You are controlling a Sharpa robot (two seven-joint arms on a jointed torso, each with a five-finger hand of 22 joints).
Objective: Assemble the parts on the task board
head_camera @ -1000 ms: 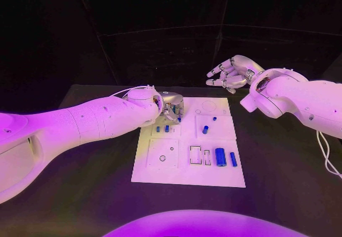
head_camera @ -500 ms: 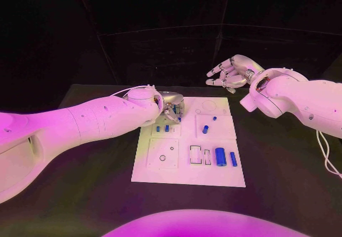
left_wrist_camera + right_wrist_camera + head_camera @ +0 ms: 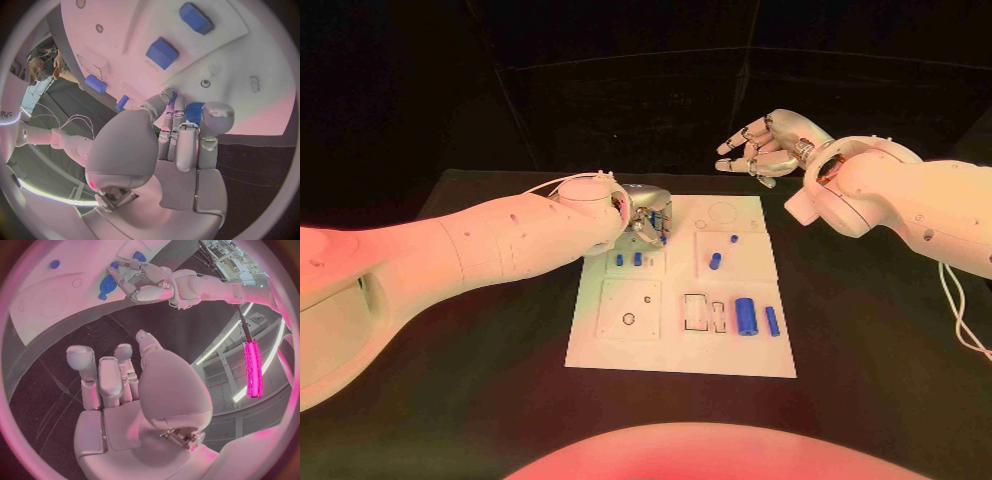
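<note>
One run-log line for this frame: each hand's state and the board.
left hand: pinching a small blue part over the task board | right hand: raised beyond the board, holding nothing | blue parts lie on board

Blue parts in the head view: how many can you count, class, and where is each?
At least 7: two beside the left hand, one at its fingertips, two mid-board, two lower right. The hand may hide more.
</note>
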